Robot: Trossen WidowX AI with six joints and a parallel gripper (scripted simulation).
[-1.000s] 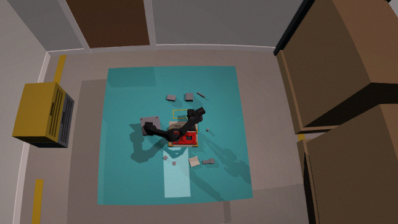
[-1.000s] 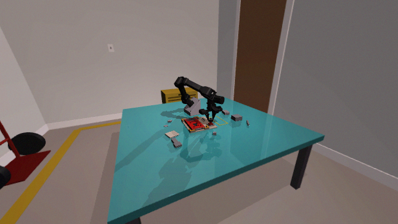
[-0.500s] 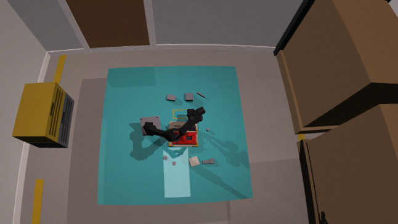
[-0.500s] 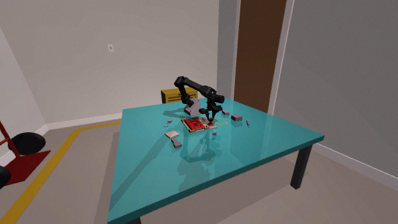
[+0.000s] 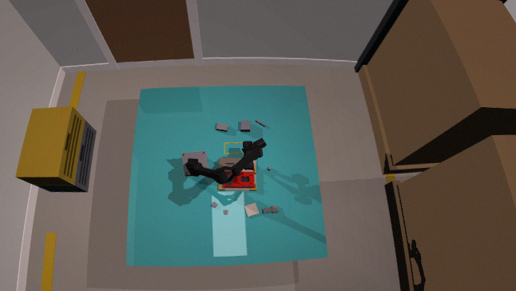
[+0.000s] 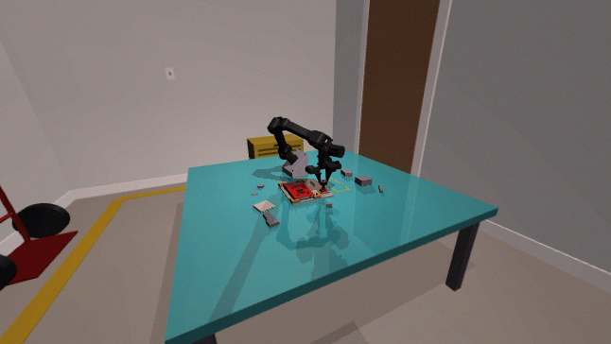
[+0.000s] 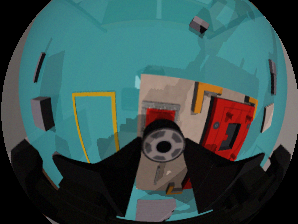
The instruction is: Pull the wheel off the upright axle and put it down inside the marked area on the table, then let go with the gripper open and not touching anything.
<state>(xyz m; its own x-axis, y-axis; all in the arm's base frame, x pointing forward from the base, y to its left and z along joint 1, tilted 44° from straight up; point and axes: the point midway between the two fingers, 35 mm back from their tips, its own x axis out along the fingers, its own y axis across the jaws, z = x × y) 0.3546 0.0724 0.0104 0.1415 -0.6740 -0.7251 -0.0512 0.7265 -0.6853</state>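
The wheel (image 7: 161,143) is a small grey disc with a dark rim and a ring of holes; in the wrist view it sits face-on between my two black fingers. My gripper (image 7: 162,141) (image 6: 323,180) is shut on the wheel, pointing straight down over the far edge of the tan board (image 7: 162,92) that carries a red fixture (image 5: 240,181) (image 6: 298,189) (image 7: 229,123). The axle is hidden under the wheel. The marked area is a yellow rectangle outline (image 5: 224,149) (image 6: 341,191) (image 7: 75,125) on the teal table, just beside the board and apart from the wheel.
Two grey blocks (image 5: 221,127) (image 5: 245,126) and a thin rod (image 5: 260,123) lie beyond the marked area. A small cube (image 5: 269,168) sits to the right of the board. A tan ridged plate (image 5: 252,209), a grey piece (image 5: 271,209) and small cubes (image 5: 214,205) lie in front. The arm's base (image 5: 194,160) stands to the left.
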